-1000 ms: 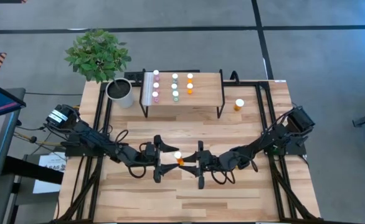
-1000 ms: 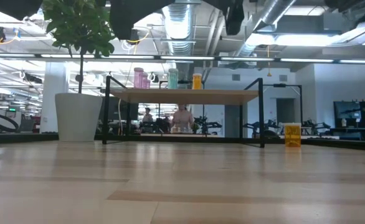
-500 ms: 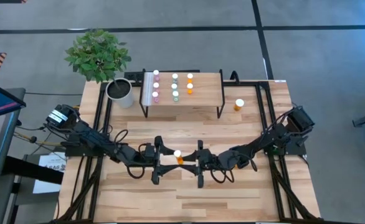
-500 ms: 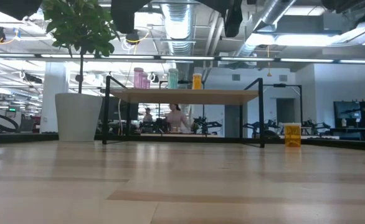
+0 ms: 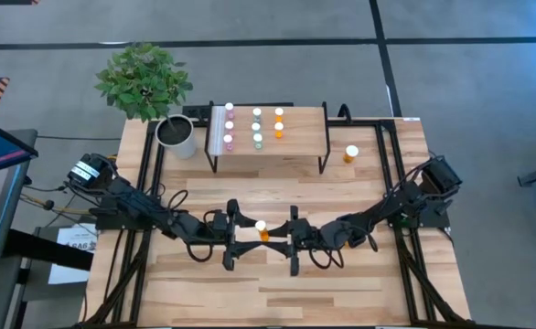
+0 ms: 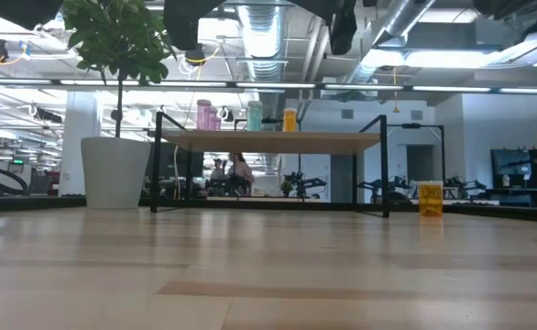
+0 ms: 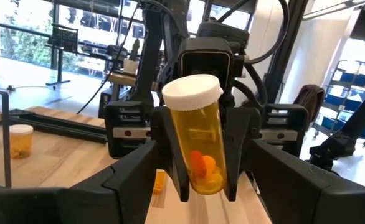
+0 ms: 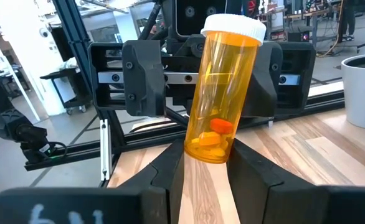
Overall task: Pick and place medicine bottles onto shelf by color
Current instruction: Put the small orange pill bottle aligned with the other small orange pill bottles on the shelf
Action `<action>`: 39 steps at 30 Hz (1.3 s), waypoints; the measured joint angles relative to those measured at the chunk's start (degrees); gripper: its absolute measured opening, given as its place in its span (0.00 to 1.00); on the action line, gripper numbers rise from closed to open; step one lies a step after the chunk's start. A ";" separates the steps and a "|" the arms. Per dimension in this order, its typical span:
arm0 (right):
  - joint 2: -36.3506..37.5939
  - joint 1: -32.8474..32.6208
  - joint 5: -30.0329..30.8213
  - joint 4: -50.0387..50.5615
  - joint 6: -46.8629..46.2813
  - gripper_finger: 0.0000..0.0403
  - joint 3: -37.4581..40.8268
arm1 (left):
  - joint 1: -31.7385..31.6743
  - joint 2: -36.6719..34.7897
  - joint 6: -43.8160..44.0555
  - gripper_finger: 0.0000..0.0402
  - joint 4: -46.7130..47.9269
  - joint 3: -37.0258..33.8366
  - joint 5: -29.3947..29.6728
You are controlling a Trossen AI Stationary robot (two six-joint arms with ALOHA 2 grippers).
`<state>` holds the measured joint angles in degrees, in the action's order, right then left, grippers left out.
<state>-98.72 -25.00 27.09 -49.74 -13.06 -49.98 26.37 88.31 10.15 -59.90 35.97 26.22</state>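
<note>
Bottle (image 5: 262, 229): large orange one, white cap, held above the surface between the two arms, in front of the shelf (image 5: 297, 146) and well apart from it. Long axis near upright, tilted a little; pills visible loose at its base in both wrist views.

Right gripper (image 8: 207, 163): jaws closed on the lower body of the bottle, one finger (image 8: 170, 168) on each side, cap clear above. Left gripper (image 7: 198, 180): its own jaws stand wide, either side of the bottle, not touching it as far as can be seen. The two grippers face each other head-on with the bottle between; a handover reads as likely, though which way it goes cannot be told. The relation that matters: bottle lies dead centre in the left jaws' gap, axis crossing their closing line, so they could close on the body above the right fingers without shifting.

Shelf already carries small white-capped vials (image 5: 256, 126) in three columns: pink, teal, orange. A second large orange bottle (image 5: 350, 153) stands on the surface (image 5: 369, 292) just beside the shelf's right end. Plant pot (image 5: 176, 135) stands off the shelf's left end.

Writing: none legible on the bottle; no label or brand seen. A paper by the left arm's base bears print too small to read.
</note>
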 joint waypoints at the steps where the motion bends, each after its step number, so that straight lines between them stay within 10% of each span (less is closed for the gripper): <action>1: 0.00 0.03 -0.02 -0.02 0.00 0.32 0.00 | 0.00 0.00 0.02 0.60 0.00 0.00 -0.04; 39: 0.00 0.40 -0.02 1.35 0.02 0.32 0.00 | -0.76 0.00 2.20 0.49 1.51 -0.04 0.07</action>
<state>-98.72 -24.60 27.07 -48.38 -13.04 -49.98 25.61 88.31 12.36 -58.39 35.92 26.28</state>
